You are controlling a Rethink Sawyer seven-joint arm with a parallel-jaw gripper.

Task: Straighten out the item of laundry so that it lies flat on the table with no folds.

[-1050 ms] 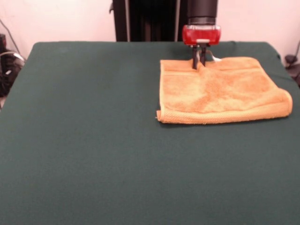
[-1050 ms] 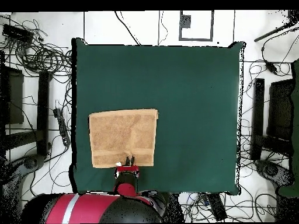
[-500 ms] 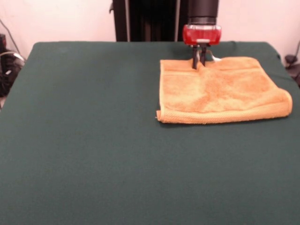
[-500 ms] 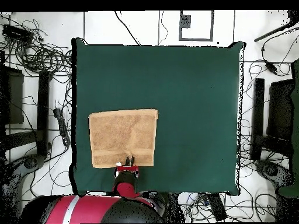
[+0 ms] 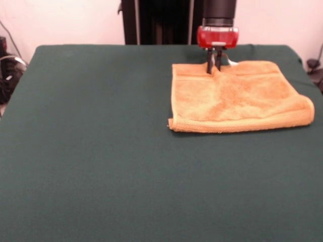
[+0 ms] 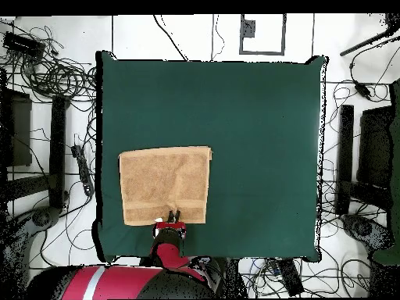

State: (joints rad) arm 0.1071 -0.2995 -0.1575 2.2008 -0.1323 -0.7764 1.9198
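The end effector (image 5: 214, 69), its fingers nearly pressed together and pinching the far edge of the towel (image 5: 237, 98), has the folded cloth spreading from it toward the open middle of the green counter (image 5: 101, 151).

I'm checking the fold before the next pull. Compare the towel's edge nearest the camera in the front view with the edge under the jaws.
On the towel, the near edge is thick, rounded and doubled over, while the far edge lies thin against the table. The near edge runs unbroken; the far edge puckers where the gripper meets it, jaws close together. A white tag peeks out by the far edge only. Both share the same orange-tan terry.
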